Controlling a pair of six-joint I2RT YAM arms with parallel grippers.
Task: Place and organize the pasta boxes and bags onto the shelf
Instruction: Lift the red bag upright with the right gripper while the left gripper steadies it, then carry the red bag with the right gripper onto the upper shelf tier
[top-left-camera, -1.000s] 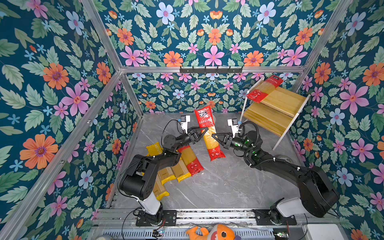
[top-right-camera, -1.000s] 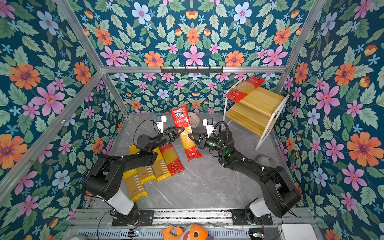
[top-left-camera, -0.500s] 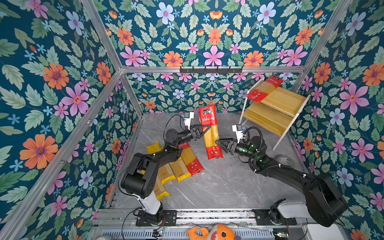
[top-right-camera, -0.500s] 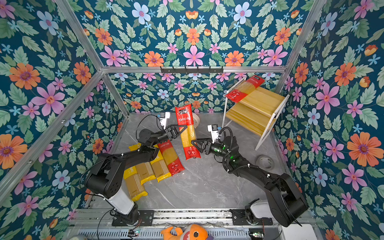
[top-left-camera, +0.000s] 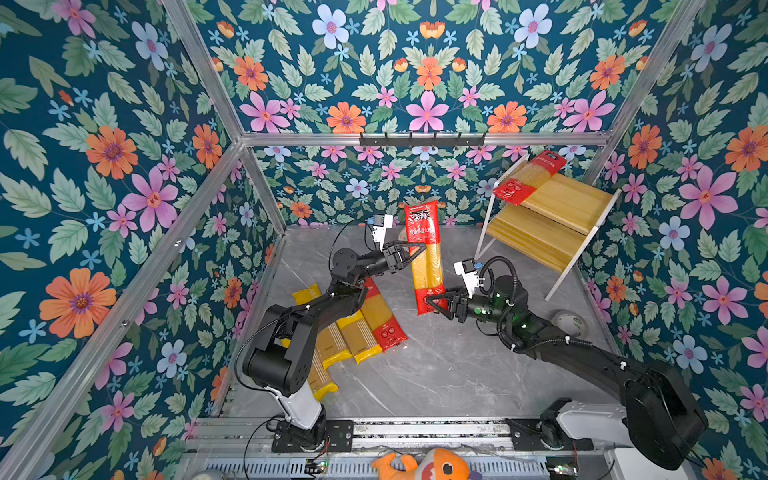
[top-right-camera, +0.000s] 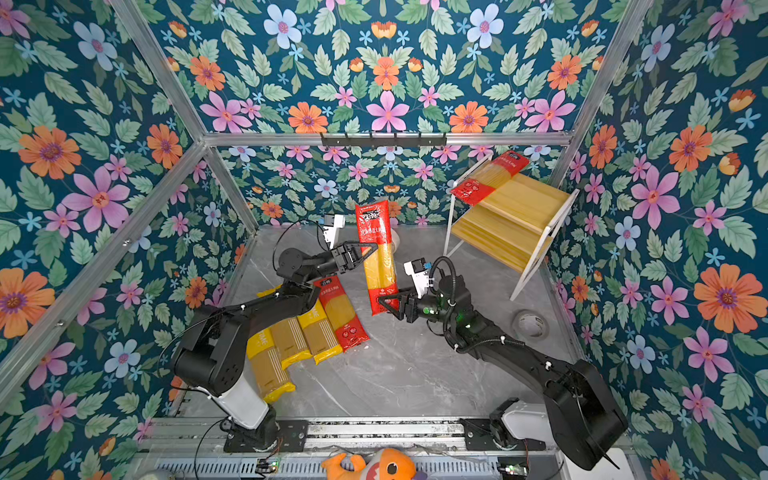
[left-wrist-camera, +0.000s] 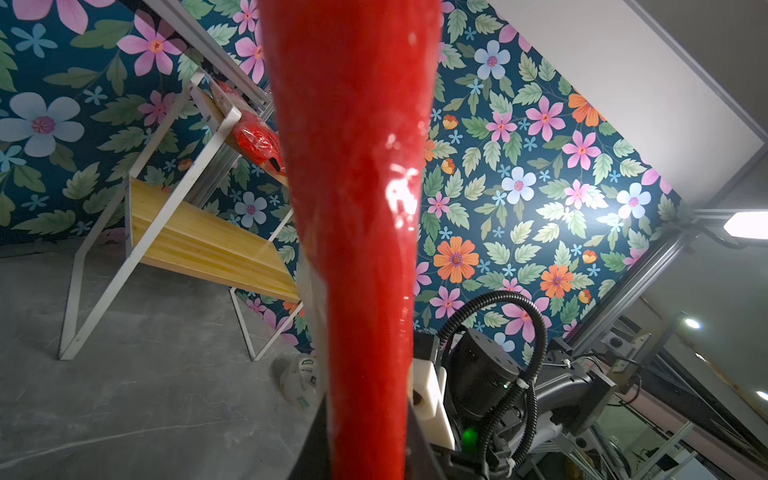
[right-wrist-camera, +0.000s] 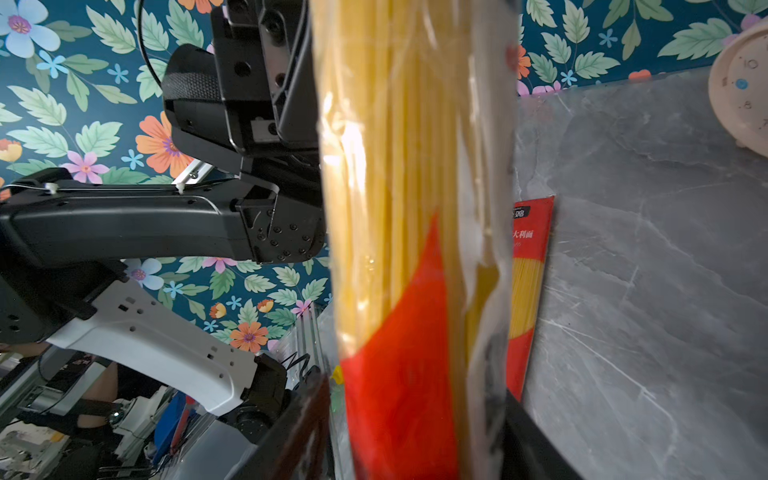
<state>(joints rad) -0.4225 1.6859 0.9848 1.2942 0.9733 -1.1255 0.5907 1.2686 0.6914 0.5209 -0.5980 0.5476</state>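
Grey desk (top-left-camera: 436, 374), floral walls. Left jaws clamp upright red packet (top-left-camera: 423, 232); right jaws straddle its lower end, closure unclear. Early left release could drop it.

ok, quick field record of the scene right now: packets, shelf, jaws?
held packet: red ends, upright, off the table
left jaws: shut on held packet near its middle
right jaws: either side of its lower end, grip unclear
shelf: shelved packet, red, on top board
table: three yellow packets and loose red packet, side by side
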